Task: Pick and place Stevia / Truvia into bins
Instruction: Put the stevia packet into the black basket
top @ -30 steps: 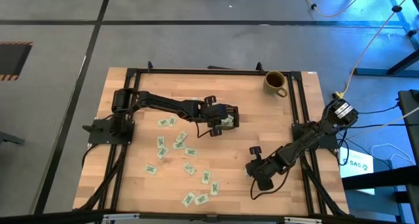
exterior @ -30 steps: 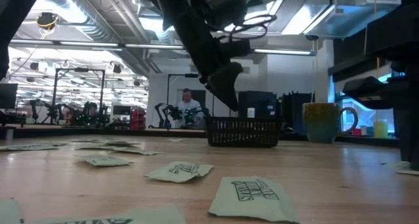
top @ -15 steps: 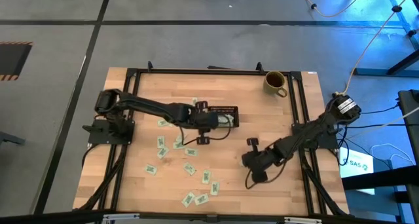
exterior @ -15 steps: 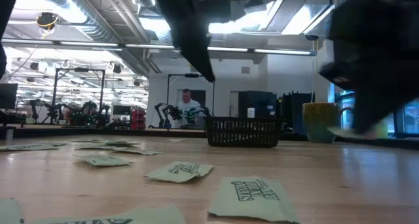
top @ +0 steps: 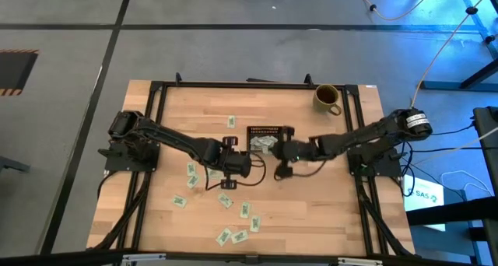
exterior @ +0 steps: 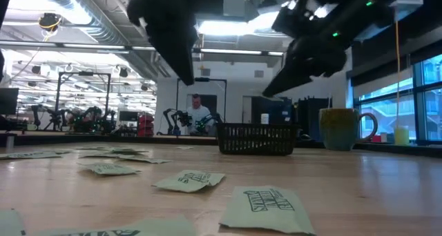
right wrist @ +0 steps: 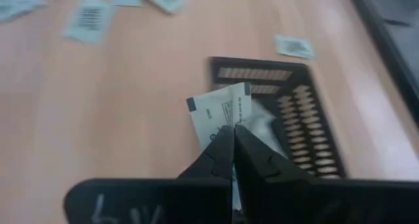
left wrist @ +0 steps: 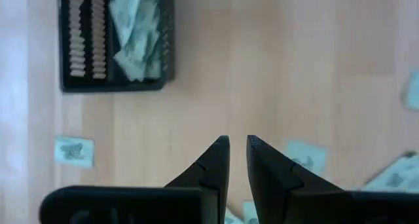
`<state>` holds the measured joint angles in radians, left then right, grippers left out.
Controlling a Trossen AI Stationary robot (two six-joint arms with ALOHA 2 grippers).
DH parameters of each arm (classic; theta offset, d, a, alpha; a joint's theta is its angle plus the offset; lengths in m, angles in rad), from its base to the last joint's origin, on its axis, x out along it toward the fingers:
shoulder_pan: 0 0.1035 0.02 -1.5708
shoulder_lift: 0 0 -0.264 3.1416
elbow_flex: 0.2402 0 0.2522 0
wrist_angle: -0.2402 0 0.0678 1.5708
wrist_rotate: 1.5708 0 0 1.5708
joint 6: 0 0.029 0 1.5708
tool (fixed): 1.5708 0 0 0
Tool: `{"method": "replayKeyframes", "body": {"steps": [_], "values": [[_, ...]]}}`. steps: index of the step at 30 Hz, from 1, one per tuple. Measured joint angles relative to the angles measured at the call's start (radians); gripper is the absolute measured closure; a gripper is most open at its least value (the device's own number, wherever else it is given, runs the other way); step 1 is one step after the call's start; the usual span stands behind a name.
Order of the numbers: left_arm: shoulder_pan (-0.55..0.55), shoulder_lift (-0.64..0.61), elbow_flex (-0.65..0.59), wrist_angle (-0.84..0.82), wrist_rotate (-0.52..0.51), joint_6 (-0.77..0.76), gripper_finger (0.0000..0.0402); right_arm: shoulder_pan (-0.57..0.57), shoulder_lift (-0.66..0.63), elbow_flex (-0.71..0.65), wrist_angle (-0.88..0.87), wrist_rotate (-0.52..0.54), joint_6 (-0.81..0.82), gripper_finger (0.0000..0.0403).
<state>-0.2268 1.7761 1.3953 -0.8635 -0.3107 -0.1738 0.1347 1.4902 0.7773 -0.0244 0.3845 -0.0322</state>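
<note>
Several pale green and white Stevia packets (top: 226, 200) lie flat on the wooden table, mostly left of centre and toward the near edge; the low view shows some close up (exterior: 190, 179). The black tray (top: 264, 138) holds a few packets (left wrist: 137, 34). My right gripper (right wrist: 232, 129) hovers just right of the tray (right wrist: 281, 106), shut on one packet (right wrist: 219, 109). My left gripper (left wrist: 237, 142) hangs above bare wood near and left of the tray (left wrist: 111, 80), its fingers a narrow gap apart and holding nothing. My right gripper pinches one packet between its two fingertips at one short edge (right wrist: 226, 124). The rest of the packet stands out past the fingertips, lifted clear of the table. The fingers slant down from the table's right side toward the tray.
An olive-yellow mug (top: 327, 99) stands near the far right corner, also seen in the low view (exterior: 340, 129). One packet (top: 232, 122) lies far-left of the tray. Bare wood spreads right of the tray and along the near right side. A person sits in the room behind (exterior: 198, 115).
My left gripper has pulled back from over the tray toward the near-left, ending above the scattered packets. My right gripper has swung from the near right part of the table toward the far left, up to the tray's right side.
</note>
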Motion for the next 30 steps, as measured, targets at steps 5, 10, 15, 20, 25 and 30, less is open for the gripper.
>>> {"method": "replayKeyframes", "body": {"steps": [5, 10, 15, 20, 25, 30], "values": [[-0.036, 0.006, -0.073, 0.052, 0.03, 0.0, 0.0355, -0.105, 0.016, 0.0, -0.016, -0.046, 0.008, 0.0398], [-0.054, 0.006, -0.162, 0.12, 0.053, 0.0, 0.0355, -0.154, 0.067, 0.0, -0.008, -0.12, 0.028, 0.0397], [-0.055, 0.006, -0.221, 0.2, 0.095, 0.0, 0.0354, -0.175, 0.125, 0.0, -0.003, -0.12, 0.051, 0.0397], [-0.055, 0.006, -0.245, 0.241, 0.101, -0.022, 0.0356, -0.179, 0.154, 0.0, -0.004, -0.118, 0.048, 0.0397], [-0.055, 0.006, -0.274, 0.268, 0.103, -0.049, 0.0358, -0.179, 0.152, 0.0, 0.003, -0.117, 0.051, 0.0397], [-0.055, 0.006, -0.288, 0.27, 0.104, -0.052, 0.0345, -0.179, 0.151, 0.0, 0.007, -0.117, 0.052, 0.0368]]}}
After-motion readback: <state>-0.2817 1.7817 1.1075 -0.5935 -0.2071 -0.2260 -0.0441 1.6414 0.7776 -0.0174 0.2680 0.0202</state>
